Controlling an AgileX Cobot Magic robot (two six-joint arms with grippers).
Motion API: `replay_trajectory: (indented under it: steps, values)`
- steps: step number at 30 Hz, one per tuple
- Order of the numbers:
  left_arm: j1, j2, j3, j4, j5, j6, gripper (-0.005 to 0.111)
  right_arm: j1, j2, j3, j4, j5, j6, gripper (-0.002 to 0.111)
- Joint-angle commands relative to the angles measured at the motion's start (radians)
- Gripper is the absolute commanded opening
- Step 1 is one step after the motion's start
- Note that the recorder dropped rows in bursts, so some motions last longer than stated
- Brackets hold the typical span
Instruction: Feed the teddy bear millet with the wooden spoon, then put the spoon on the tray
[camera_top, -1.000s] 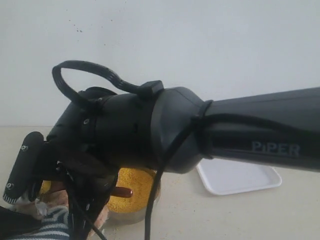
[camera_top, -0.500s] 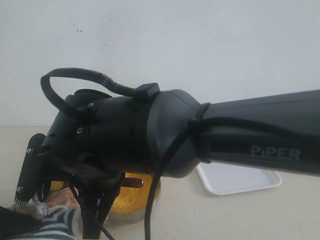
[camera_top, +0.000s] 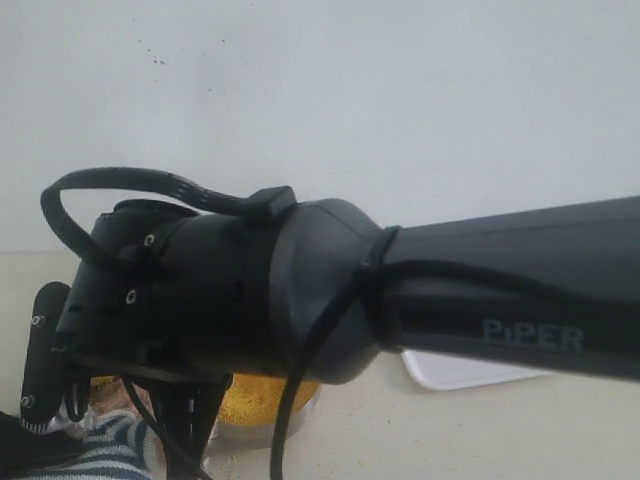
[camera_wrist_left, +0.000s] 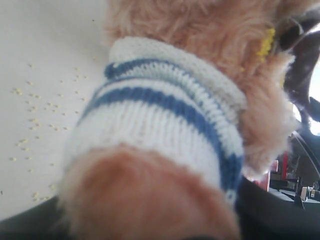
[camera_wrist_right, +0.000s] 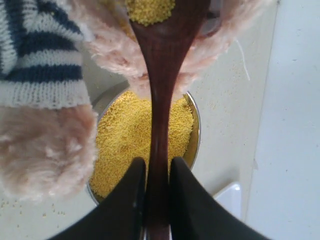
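In the right wrist view, the right gripper (camera_wrist_right: 157, 172) is seen clenched on the thin handle of the wooden spoon (camera_wrist_right: 162, 75), both fingers pressed flat against the wood. Further along, the spoon's oval bowl is loaded with millet (camera_wrist_right: 150, 9) and lies against the fuzzy muzzle of the teddy bear (camera_wrist_right: 37, 55), so the feeding step is judged to be in hand. Directly beneath the handle stands the steel bowl (camera_wrist_right: 194, 125), heaped with more grain. To do this well, the spoon should be held level and eased in slowly, so that little is shed onto the plush; loose grains (camera_wrist_left: 30, 105) are already scattered on the table beside the bear. The left wrist view is filled by the striped shirt, and the left gripper is most likely grasping the teddy bear. Farthest off, past the bowl, a strip of the tray (camera_top: 450, 373) is seen under the right arm, bare where it shows.
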Motion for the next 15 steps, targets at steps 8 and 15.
replay_trajectory:
  steps: [8, 15]
  values:
    - [-0.008, -0.003, -0.002, -0.014, 0.03, 0.006, 0.004, 0.002, 0.006, -0.005, -0.068, 0.02, 0.023, 0.0]
    - [-0.008, -0.003, -0.002, -0.015, 0.03, 0.006, 0.004, 0.03, 0.006, -0.005, -0.133, 0.013, 0.091, 0.0]
